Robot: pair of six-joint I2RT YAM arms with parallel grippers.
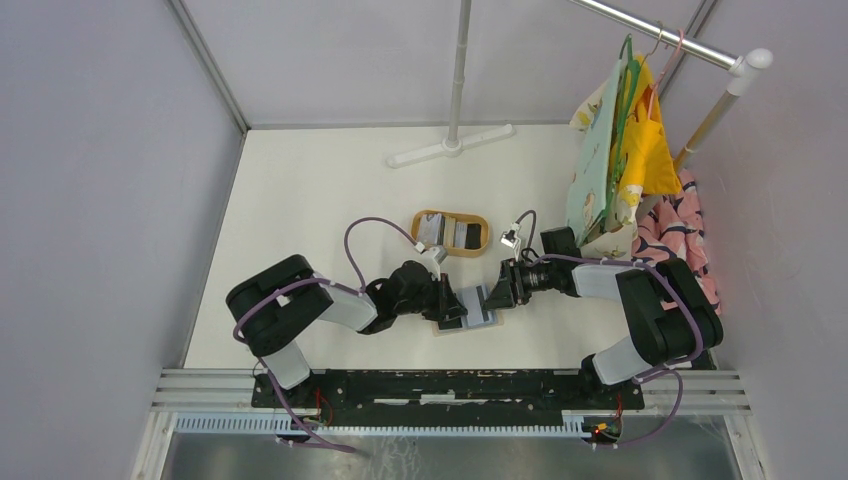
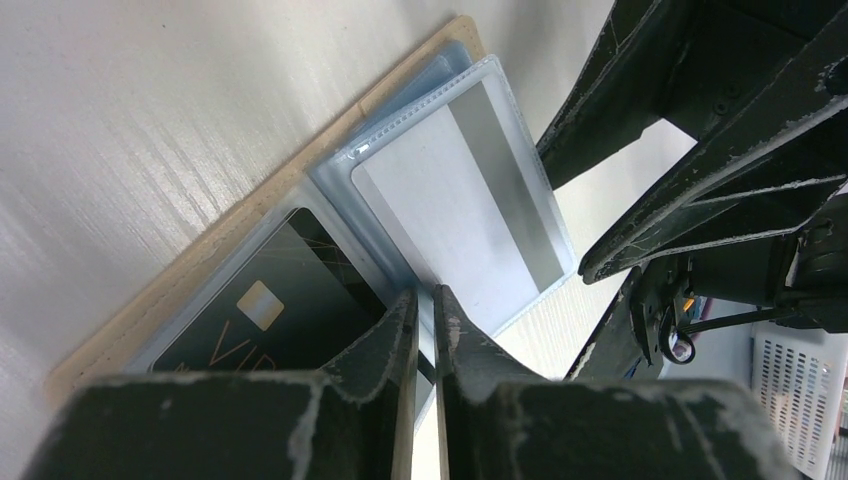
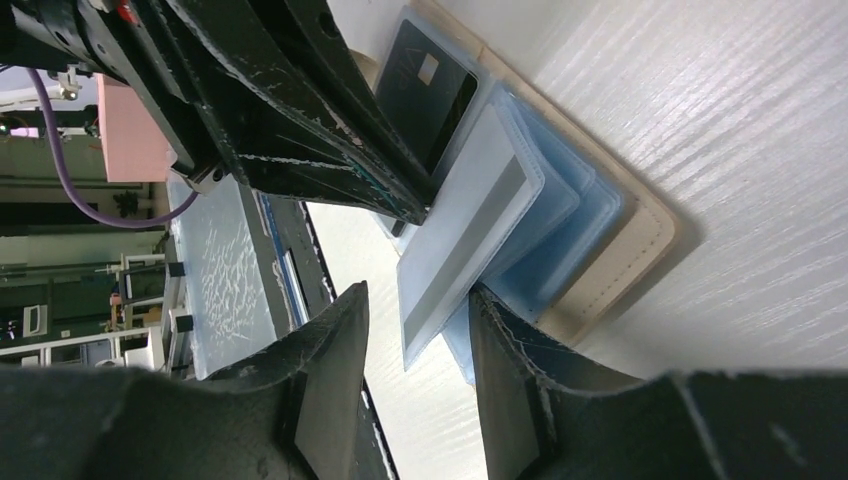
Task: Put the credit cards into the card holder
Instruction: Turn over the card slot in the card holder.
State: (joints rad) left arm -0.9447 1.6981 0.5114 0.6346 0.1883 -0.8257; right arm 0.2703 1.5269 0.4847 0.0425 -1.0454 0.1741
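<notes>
The beige card holder [image 1: 478,321] lies open on the table between both grippers, its clear blue sleeves fanned out. A black card [image 2: 270,310] sits in the left sleeve. A white card with a grey stripe [image 2: 450,190] sits in a raised sleeve. My left gripper [image 2: 425,297] is shut to a thin slit, its tips against the near edge of that sleeve. My right gripper [image 3: 420,295] stands open around the sleeve's free corner, and one of its fingers [image 3: 500,340] rests on the lower sleeves. More credit cards [image 1: 447,232] lie in the oval tray.
The oval wooden tray [image 1: 481,229] sits just behind the card holder. A white stand base [image 1: 452,148] is at the back. Hanging cloths [image 1: 615,170] crowd the right side by my right arm. A metal rail [image 1: 450,385] runs along the near edge.
</notes>
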